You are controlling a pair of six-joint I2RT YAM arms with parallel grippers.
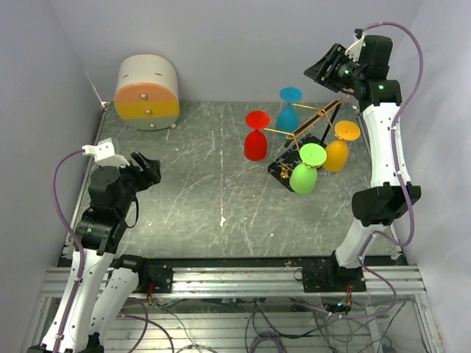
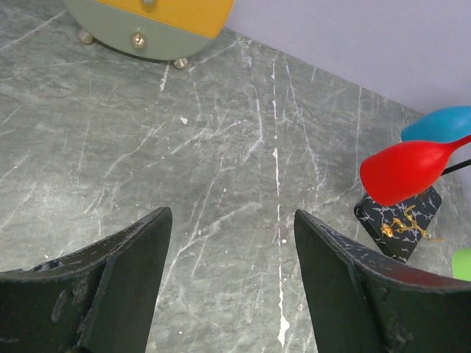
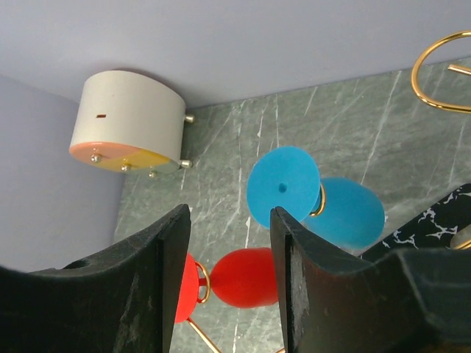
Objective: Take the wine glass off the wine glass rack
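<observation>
Over the far right corner of the table [image 1: 199, 184], my part-open, empty right hand [image 3: 228, 220] could bump the rack [image 1: 283, 168] over.

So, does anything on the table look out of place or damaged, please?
Nothing stands out. The wine glass rack stands on its base, with the red glass, blue glass, orange glass and green glass hanging from its arms; the drawer unit sits on its feet.
</observation>
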